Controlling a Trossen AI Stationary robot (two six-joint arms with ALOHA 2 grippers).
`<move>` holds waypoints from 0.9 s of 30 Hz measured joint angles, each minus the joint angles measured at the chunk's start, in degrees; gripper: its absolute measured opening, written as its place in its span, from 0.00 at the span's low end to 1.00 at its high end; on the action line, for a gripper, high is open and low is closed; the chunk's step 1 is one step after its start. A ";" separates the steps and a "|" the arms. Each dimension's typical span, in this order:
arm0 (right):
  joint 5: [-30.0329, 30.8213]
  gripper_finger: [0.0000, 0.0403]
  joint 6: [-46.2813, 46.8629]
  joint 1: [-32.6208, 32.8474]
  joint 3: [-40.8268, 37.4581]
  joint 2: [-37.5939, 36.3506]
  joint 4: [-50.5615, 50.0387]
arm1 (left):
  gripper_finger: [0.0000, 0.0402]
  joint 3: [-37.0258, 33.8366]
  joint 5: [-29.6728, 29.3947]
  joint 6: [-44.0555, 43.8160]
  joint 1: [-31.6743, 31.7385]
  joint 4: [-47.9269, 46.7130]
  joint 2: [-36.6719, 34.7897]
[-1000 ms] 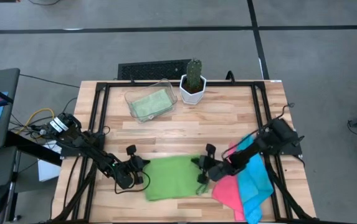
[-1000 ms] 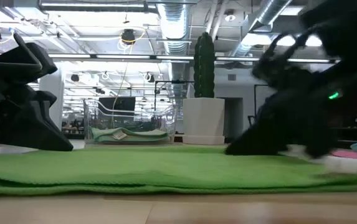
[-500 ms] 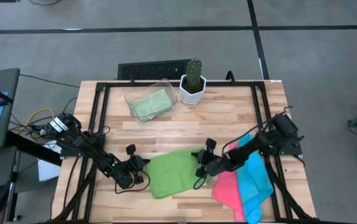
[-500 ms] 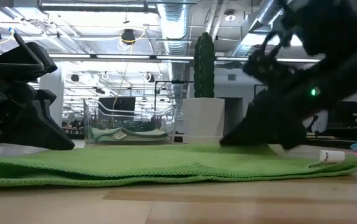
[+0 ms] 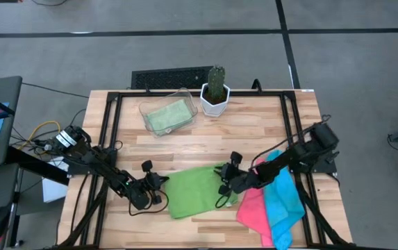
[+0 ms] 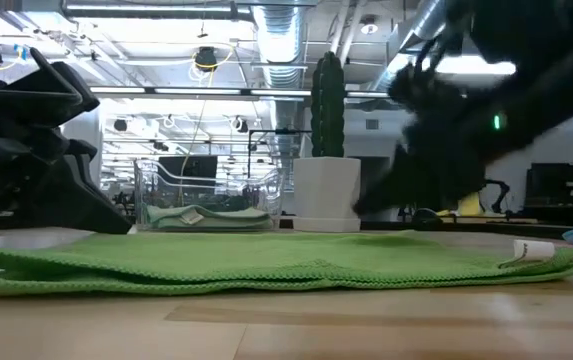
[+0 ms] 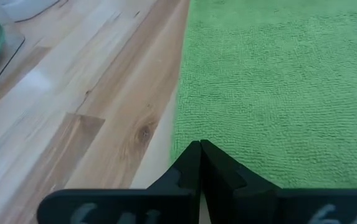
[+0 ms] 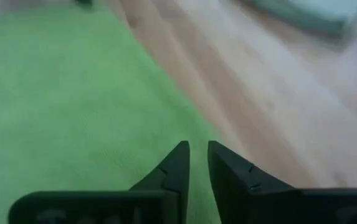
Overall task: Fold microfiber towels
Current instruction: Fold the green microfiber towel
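Where the wooden bench (image 5: 268,125) meets its front edge: a bright green towel (image 5: 195,194) lies flat, folded over, between the two arms.
Left hand (image 5: 158,185): low at the green towel's left edge, fingers (image 7: 189,163) clenched together with their tips at the hem; whether cloth is pinched between them cannot be told.
Right hand (image 5: 224,179): above the green towel's right edge, fingers (image 8: 177,163) slightly parted, nothing between them.
Other towels: a pink towel (image 5: 255,212) and a blue towel (image 5: 284,201) lie overlapping at the front right, under the right arm.
Tray (image 5: 185,97): clear plastic, at the back left, holding a pale green towel (image 5: 167,115).
Cactus (image 5: 216,83): in a white pot (image 5: 214,101) just beside the tray.
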 joint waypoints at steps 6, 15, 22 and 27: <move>1.99 0.28 -3.55 -0.70 -0.36 -5.53 -2.22 | 0.00 0.00 -1.61 1.11 0.32 0.81 0.02; 0.96 0.15 -0.49 -2.67 -14.50 2.27 27.25 | 0.00 0.02 -2.48 7.05 0.47 11.57 0.02; 2.98 0.02 7.62 -2.59 -16.34 14.82 40.44 | 0.00 0.00 -2.27 4.64 2.48 8.31 2.08; 3.47 0.06 7.48 -2.60 -16.52 15.28 41.71 | 0.00 0.15 0.74 1.00 4.09 8.79 6.75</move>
